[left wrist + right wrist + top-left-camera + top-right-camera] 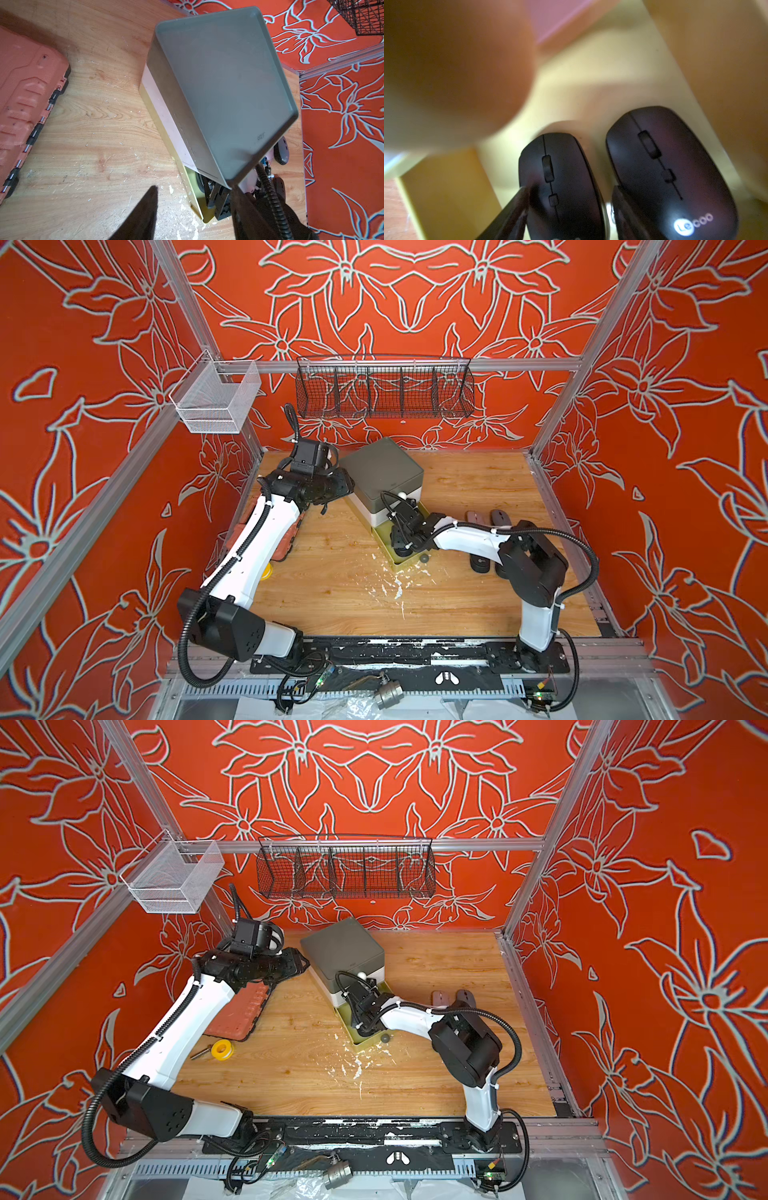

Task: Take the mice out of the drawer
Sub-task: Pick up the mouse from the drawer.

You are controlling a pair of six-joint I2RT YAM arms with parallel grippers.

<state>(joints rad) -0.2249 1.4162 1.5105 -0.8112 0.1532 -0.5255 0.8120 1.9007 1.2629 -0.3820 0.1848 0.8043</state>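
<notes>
Right gripper point(571, 187) down in open yellow-green drawer point(571, 93); fingers straddle black mouse point(562, 166), one at each flank; clamped or merely close, cannot tell; second black mouse point(664, 166) just beside, pale logo. Left gripper point(194, 187) beside grey drawer unit point(380, 468); fingers apart, empty. Pink mouse point(473, 517) and grey mouse point(500, 517) out on wood table point(457, 472).

Risks: shell smooth, domed, tapering, so pinch may squirt it out; finger in narrow gap may shove neighbour; light plastic unit may slide.
</notes>
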